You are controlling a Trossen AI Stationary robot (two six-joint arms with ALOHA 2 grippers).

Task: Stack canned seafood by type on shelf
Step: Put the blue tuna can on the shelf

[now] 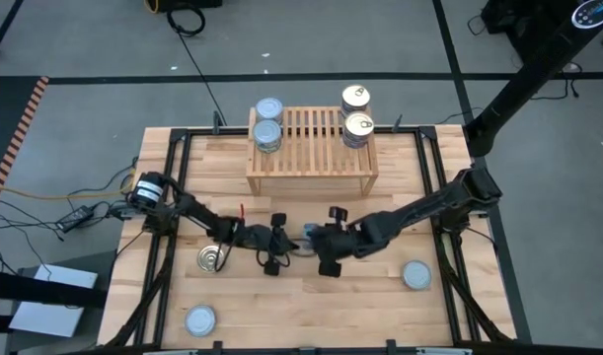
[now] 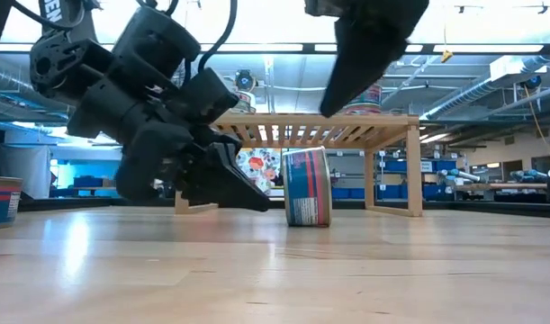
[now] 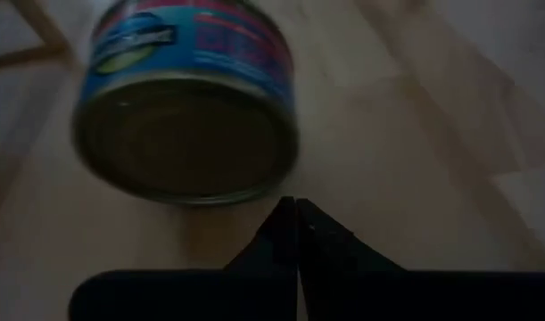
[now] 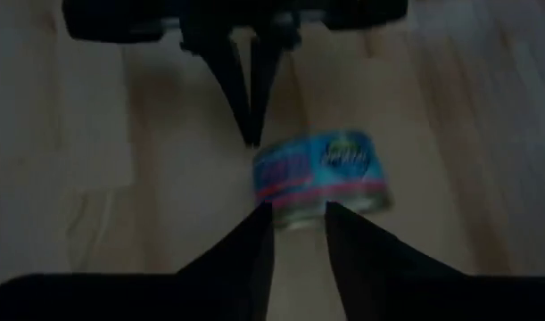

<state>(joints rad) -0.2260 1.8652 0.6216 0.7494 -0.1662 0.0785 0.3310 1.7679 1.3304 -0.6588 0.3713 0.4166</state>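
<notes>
A blue-labelled tin point(image 2: 308, 186) stands on its edge on the tabletop in front of the shelf point(image 1: 311, 148), its flat end point(image 3: 187, 143) facing my left gripper. My left gripper point(image 2: 261, 202) is shut, low over the table, its tip a small gap short of the tin on the tin's left. My right gripper point(image 4: 299, 214) hangs above the tin, pointing down, open, with nothing between its fingers. On the shelf stand two silvery tins point(image 1: 267, 133) one behind the other at the left and two golden tins point(image 1: 357, 126) one behind the other at the right.
Loose tins lie flat on the table: a golden one point(image 1: 214, 258) near the left arm, a silvery one point(image 1: 200, 320) at the near left, another silvery one point(image 1: 415, 275) at the near right. Bare wood lies between them.
</notes>
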